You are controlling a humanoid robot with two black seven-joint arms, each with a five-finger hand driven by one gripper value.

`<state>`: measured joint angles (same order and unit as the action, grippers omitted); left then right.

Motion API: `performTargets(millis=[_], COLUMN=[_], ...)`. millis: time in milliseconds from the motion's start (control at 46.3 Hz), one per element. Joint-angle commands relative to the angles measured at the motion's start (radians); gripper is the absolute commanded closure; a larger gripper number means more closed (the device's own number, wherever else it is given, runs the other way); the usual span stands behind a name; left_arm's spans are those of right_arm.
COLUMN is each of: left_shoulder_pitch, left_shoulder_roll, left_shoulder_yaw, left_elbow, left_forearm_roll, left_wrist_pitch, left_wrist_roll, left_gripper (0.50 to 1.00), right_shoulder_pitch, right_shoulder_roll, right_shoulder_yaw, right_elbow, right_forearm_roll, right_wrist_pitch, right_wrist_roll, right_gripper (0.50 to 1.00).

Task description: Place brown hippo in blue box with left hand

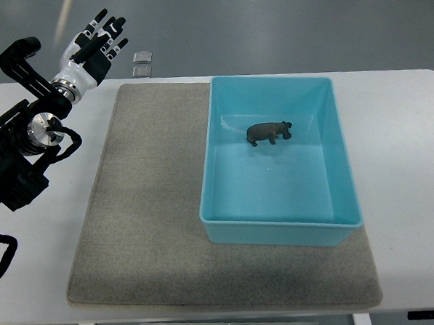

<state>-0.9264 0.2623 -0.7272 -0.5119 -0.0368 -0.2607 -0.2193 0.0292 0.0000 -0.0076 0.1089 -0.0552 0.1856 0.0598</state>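
Brown plastic hippo (269,133) stands inside the blue plastic box (347,192), long axis left-right, well apart from the left hand (94,44), whose fingers are spread, empty.

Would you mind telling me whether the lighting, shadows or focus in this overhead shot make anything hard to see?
In the top view, light is even and soft; the brown hippo is sharp and stands out darkly inside the blue box, casting only a faint shadow; the box's walls shade its floor slightly; the left hand, fingers spread at the table's far corner, is crisp; a pale streak on the floor beyond looks like glare.
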Motion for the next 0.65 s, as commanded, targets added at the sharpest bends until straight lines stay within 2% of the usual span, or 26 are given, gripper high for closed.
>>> performTargets(millis=[0, 626], left_shoulder_pitch=[0.001, 0.003], left_shoulder_roll=[0.002, 0.0], left_shoulder_yaw=[0.002, 0.0], left_elbow=[0.001, 0.035], left_forearm_roll=[0.003, -0.008], left_wrist_pitch=[-0.008, -0.002], left_wrist_roll=[0.0, 0.0], left_gripper=[0.504, 0.504], right_shoulder_pitch=[0.0, 0.003], right_shoulder_roll=[0.0, 0.0], right_shoulder_yaw=[0.0, 0.005], right_elbow=[0.0, 0.015], right_forearm_roll=[0.0, 0.0], right_wrist_pitch=[0.0, 0.014], right_wrist_roll=[0.0, -0.002], right_gripper=[0.564, 0.564])
